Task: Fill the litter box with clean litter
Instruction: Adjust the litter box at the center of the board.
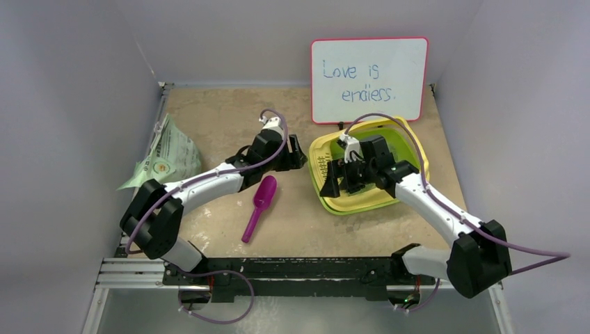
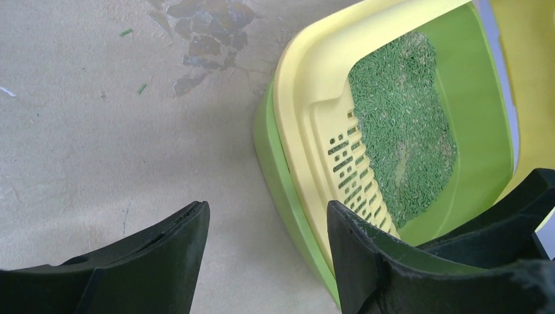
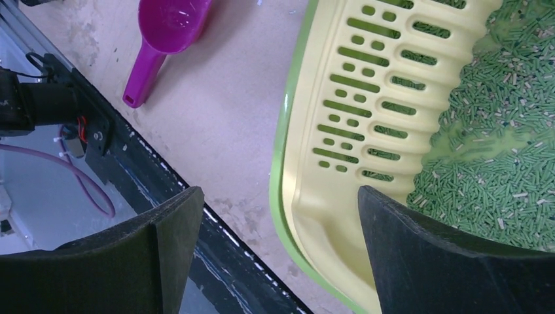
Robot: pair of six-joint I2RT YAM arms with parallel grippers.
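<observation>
2 claws released: left claw (image 2: 265, 216), right claw (image 3: 278, 196); litter box (image 2: 298, 91) long axis crosswise, grille end left.

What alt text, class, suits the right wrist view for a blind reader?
A yellow litter box with a slotted grille holds green litter granules at right. The right gripper's open black fingers frame its rim from below; a magenta scoop lies on the table, upper left.

A robotics lab's test cell: plain grey walls (image 1: 69, 104) box in a scuffed tan tabletop (image 1: 222, 118), two white-and-black arms (image 1: 202, 186) are bolted to an aluminium rail (image 1: 132, 275) at its near edge, trailing purple cables (image 1: 515, 249), and a red-framed whiteboard (image 1: 369, 80) with handwritten words leans against the back wall
</observation>
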